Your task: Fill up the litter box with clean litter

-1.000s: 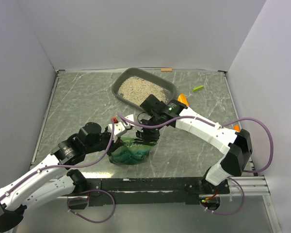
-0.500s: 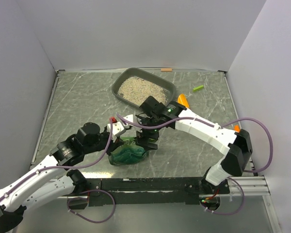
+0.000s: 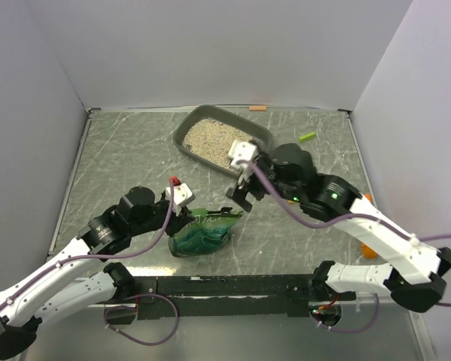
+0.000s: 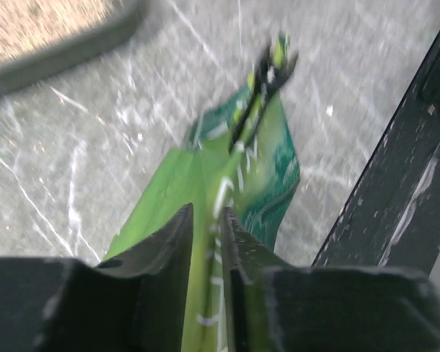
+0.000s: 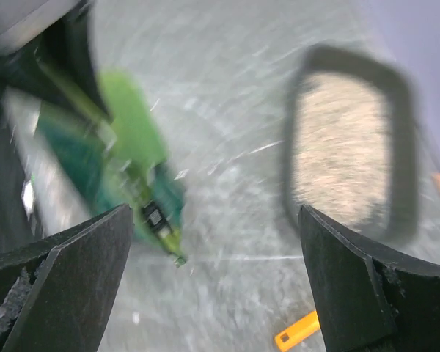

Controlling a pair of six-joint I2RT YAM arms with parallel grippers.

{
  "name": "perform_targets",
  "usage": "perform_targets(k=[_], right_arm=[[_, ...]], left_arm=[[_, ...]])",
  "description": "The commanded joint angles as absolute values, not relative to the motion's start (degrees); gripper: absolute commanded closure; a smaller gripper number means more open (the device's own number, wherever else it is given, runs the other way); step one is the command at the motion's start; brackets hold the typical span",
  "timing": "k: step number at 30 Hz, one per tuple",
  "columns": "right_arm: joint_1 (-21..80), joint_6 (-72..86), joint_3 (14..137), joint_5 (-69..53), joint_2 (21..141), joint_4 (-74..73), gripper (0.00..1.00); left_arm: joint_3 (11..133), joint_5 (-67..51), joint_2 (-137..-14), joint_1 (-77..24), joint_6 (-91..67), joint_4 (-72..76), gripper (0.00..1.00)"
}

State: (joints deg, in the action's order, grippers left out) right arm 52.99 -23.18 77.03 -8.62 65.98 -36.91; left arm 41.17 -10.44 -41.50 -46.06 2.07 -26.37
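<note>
Crumpled green glossy bag on grey marbled table, small green stick near back-right corner

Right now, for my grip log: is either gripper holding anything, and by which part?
The left gripper is opening, letting go of the bag's edge; right gripper open, empty.

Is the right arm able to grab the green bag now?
Probably yes. The right gripper hangs open close by a top corner of the green bag, nothing between them. The left gripper is letting go of the bag's other side, so that corner looks free.
</note>
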Motion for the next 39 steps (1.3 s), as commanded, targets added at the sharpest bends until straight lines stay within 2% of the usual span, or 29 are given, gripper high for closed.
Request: perform_targets(k=[1,6,8,9,10,11,17,26,34,39], right_arm=[[52.1,-11.8,79.8,5.9,63.8,-33.4,0.0],[51.4,-4.5,86.1,8.6,67.6,-41.0,0.0],[51.4,-1.3,85.6,13.2,67.7,-40.6,0.0],[51.4,1.7,85.3,14.7,67.6,-40.4,0.0],[51.3,2.8,85.1,15.8,67.3,-40.2,0.0],[51.4,3.9,84.6,16.0,66.8,-40.1,0.0],[51.4,9.3,78.9,16.4,62.1,-35.0,0.0],[51.4,11.0,77.0,19.8,56.8,-34.4,0.0],[51.4,5.8,73.8,25.3,50.6,-30.7,0.0],[51.4,10.0,76.4,28.0,51.2,-32.5,0.0]], left_arm=[[47.7,-10.7,-41.0,-46.1,1.0,-22.4,0.65],[52.8,-12.6,-41.9,-46.1,0.4,-24.0,0.43],[55.0,-11.5,-42.3,-46.1,0.4,-24.0,0.31],[55.6,-11.1,-42.4,-46.1,-1.3,-23.8,0.24],[56.5,-10.5,-42.6,-46.1,-1.8,-23.3,0.07],[56.8,-8.8,-42.7,-46.1,-2.2,-22.9,0.01],[59.9,-1.9,-43.9,-46.1,-7.2,-19.2,0.03],[61.2,11.3,-43.8,-46.1,-12.6,-16.7,0.03],[63.9,13.1,-47.2,-46.1,-13.2,-18.9,0.03],[63.6,15.7,-48.0,-46.1,-15.6,-17.1,0.03]])
